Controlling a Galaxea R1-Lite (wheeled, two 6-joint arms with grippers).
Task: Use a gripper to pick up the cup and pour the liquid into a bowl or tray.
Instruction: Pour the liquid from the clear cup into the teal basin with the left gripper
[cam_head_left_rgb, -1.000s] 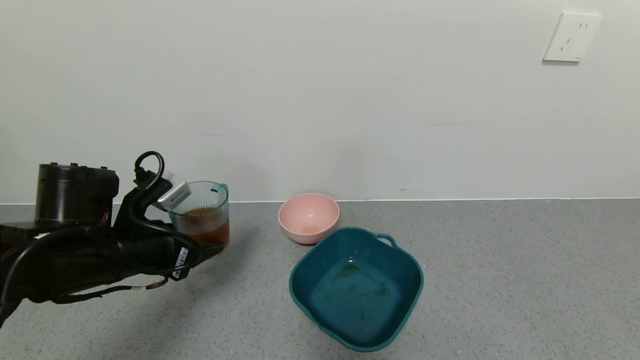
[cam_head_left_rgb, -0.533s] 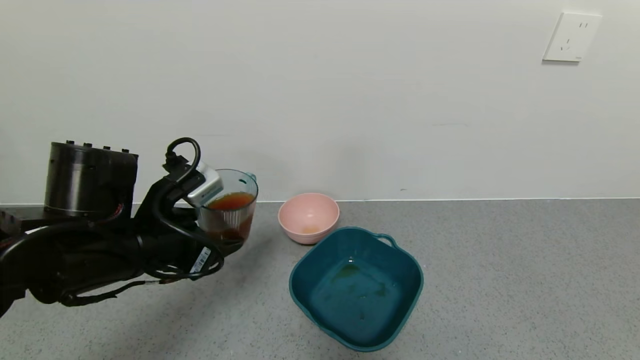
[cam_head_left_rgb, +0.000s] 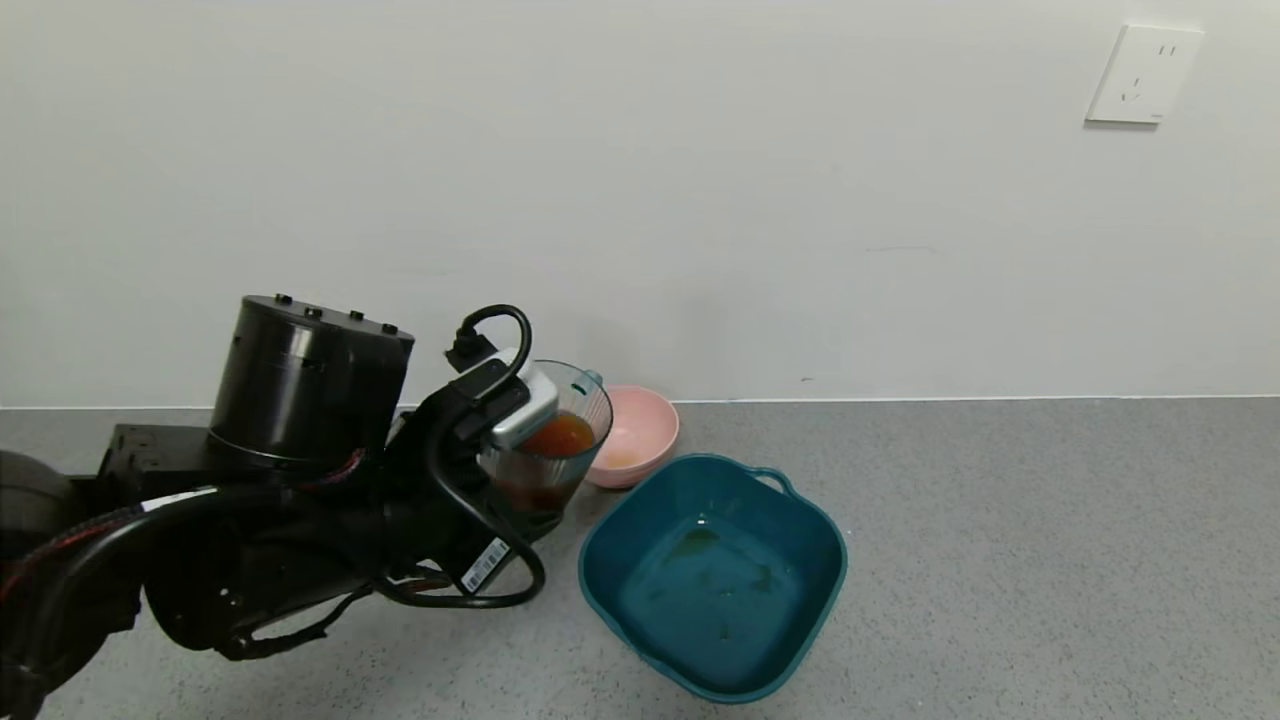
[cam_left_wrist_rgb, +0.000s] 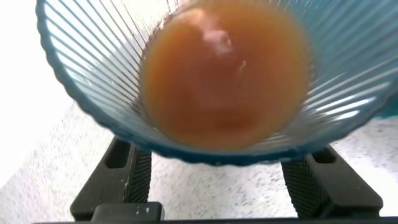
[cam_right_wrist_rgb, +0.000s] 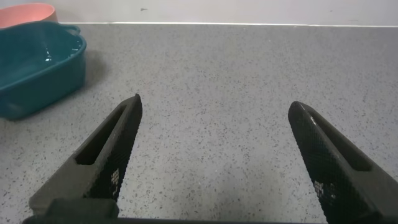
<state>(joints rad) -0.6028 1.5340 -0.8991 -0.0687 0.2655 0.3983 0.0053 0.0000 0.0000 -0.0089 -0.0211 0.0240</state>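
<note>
Lower left of the head view: the left gripper (cam_head_left_rgb: 520, 490), jaws clamped on the cup (cam_head_left_rgb: 548, 450), should clear the basin (cam_head_left_rgb: 812, 560) rim before tilting; right jaws hang open.

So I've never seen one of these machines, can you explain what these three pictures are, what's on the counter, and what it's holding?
This is a two-armed robot, and each arm ends in a pincer. The wide picture comes from a camera on its head, looking down at a grey counter. The other two come from cameras on its wrists.

The left pincer is shut on a clear ribbed cup of orange-brown liquid, held tilted above the counter. The left wrist camera looks straight into that cup.

On the counter sit a dark teal basin and, behind it, a small pink bowl.

The right wrist picture shows the right pincer open over bare counter, away from the work, with the basin off to one side.
</note>
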